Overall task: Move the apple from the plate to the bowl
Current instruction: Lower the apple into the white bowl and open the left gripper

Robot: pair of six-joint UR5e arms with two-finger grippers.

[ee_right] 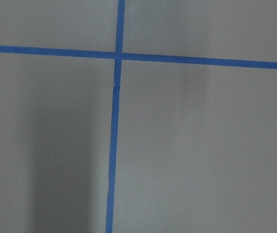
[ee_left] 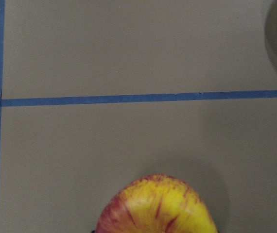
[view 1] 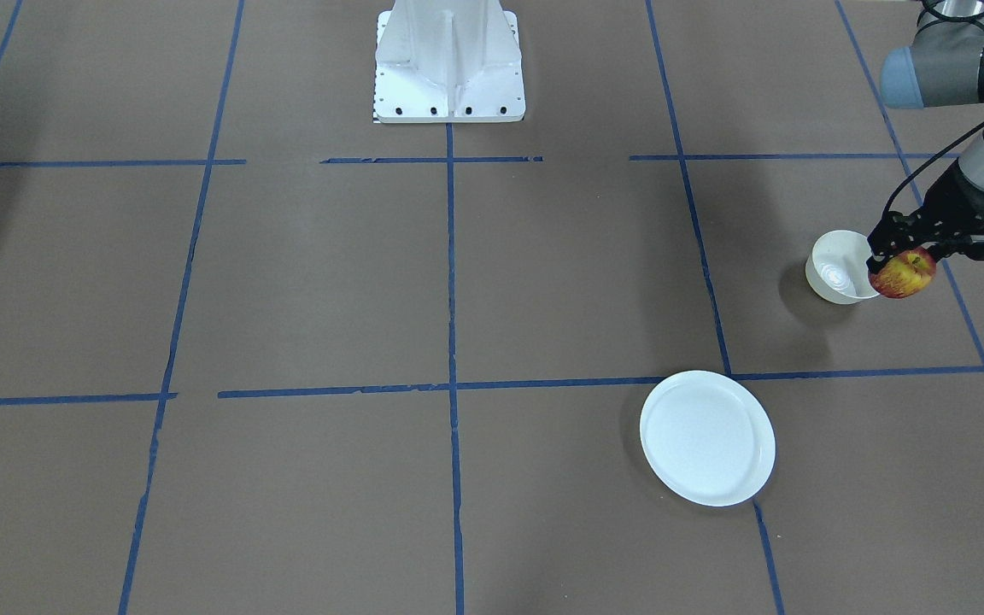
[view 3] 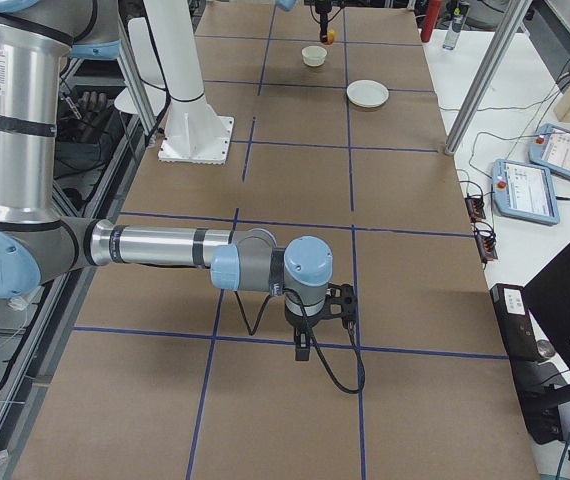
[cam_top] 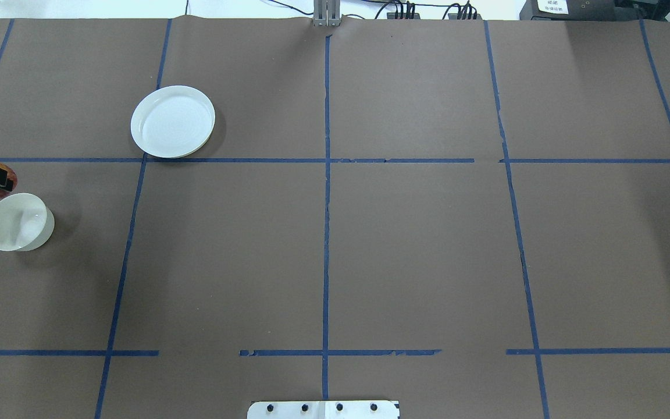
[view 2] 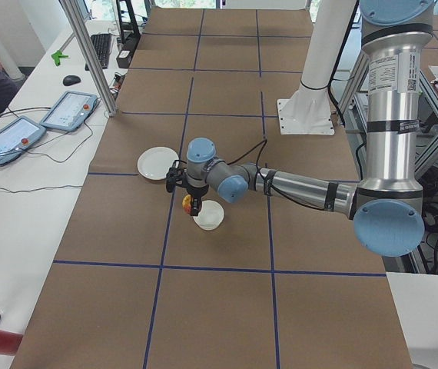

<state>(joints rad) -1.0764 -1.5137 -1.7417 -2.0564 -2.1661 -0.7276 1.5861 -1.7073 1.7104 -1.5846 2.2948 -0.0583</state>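
Left claw point(view 1: 899, 260) grips apple point(view 1: 905, 274) | beside bowl point(view 1: 827, 289) | plate point(view 1: 705, 437) well apart

We see a table point(cam_top: 416, 250) covered edge to edge with brown paper point(cam_top: 428, 93), marked off into large squares by blue tape lines point(cam_top: 325, 233). On the robot's left half lies the plate point(cam_top: 173, 121), flat on the paper, covering a stretch of one lengthwise tape line, its near rim touching a crosswise one. The bowl point(cam_top: 18, 222) stands upright in the neighbouring square, closer to the robot's side and further left, well apart from the plate. At the middle of the robot's edge a white pedestal base point(view 1: 449, 81) is bolted down.
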